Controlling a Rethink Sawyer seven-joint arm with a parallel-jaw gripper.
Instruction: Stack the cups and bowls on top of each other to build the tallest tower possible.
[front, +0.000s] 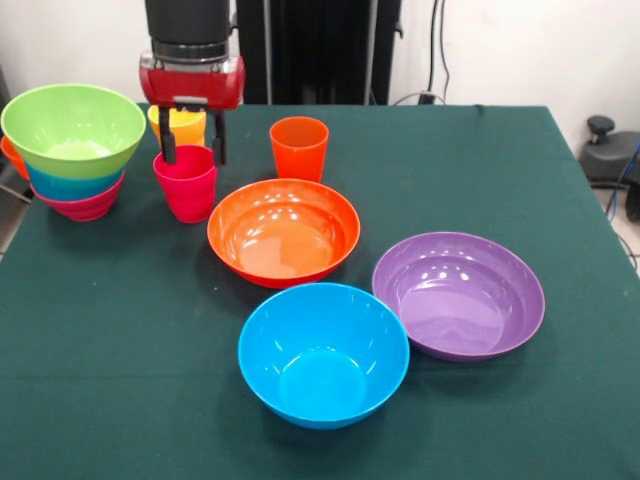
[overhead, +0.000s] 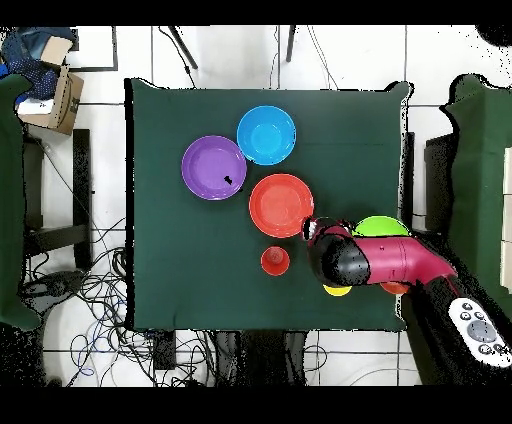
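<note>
My gripper (front: 192, 152) hangs open over the red-pink cup (front: 187, 185), its fingers (front: 168, 148) down at the cup's rim. I cannot tell whether they touch it. The yellow cup (front: 180, 125) stands just behind it and the orange cup (front: 299, 147) to its right. The tower (front: 73, 150) at the far left has the lime green bowl (front: 73, 125) on top, with the translucent blue bowl (front: 70, 185) and the magenta bowl (front: 82, 208) below, and another orange cup stands behind it. The large orange bowl (front: 284, 232), purple bowl (front: 459, 294) and blue bowl (front: 323, 353) lie singly on the table.
The table is covered with a dark green cloth (front: 120, 340). In the overhead view my arm (overhead: 365, 262) covers the gripper and most of the pile. The orange cup (overhead: 275, 261) and the yellow cup (overhead: 337, 290) show beside it.
</note>
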